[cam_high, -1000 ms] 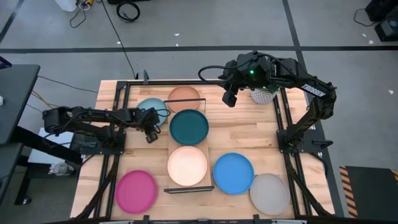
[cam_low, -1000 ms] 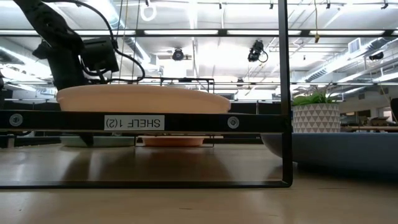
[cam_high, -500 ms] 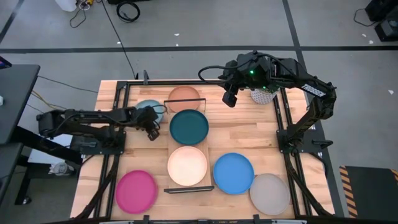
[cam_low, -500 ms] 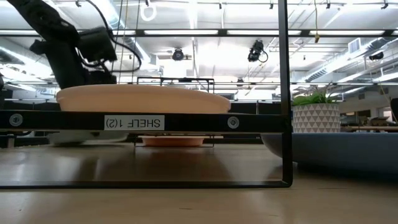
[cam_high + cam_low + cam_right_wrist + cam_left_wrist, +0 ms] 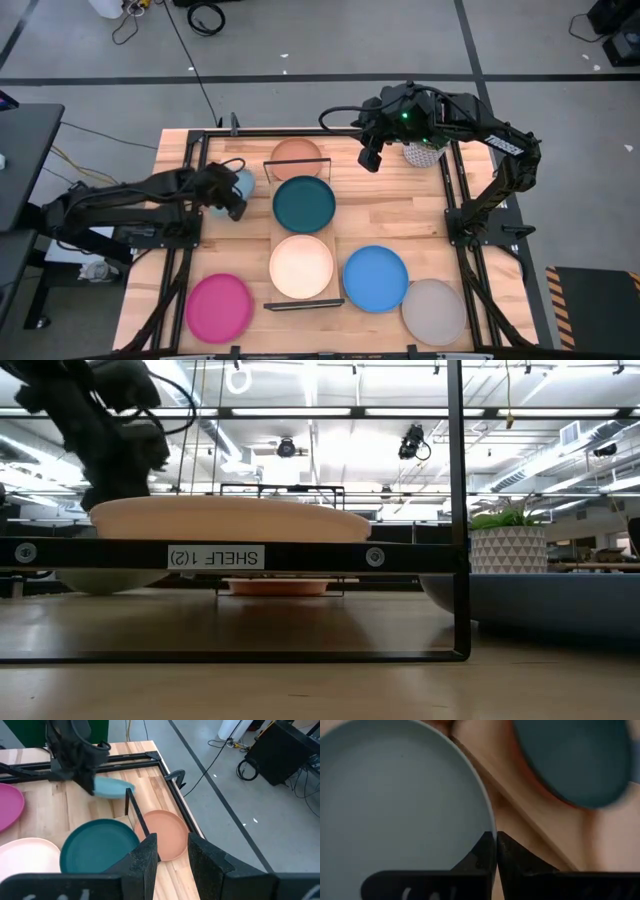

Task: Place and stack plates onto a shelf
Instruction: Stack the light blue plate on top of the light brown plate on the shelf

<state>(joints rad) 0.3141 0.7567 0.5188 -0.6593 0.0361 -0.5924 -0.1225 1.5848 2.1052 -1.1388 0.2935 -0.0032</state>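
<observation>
My left gripper is shut on the light blue plate, left of the shelf's far end; the plate also shows in the left wrist view and the right wrist view. The light-wood shelf carries the dark teal plate and the peach plate. The terracotta plate lies flat on the table at the shelf's far end. My right gripper hangs open and holds nothing, above the table right of the terracotta plate. No orange plate shows. My left gripper pinches the light blue plate's rim between its two fingers, one over the plate's inner face and one outside it. It comes slanting steeply down from the table's left side. The plate is lifted clear of the table and tilted.
The magenta plate, bright blue plate and grey plate lie on the table's near part. A potted plant stands at the far right. Black wire frames rise at the shelf's ends. Bare wood lies right of the shelf's middle.
My left gripper, shut on the light blue plate's rim, has risen. The plate, which lay flat on the table, has come up with it and now hangs tilted. My right arm has kept still.
</observation>
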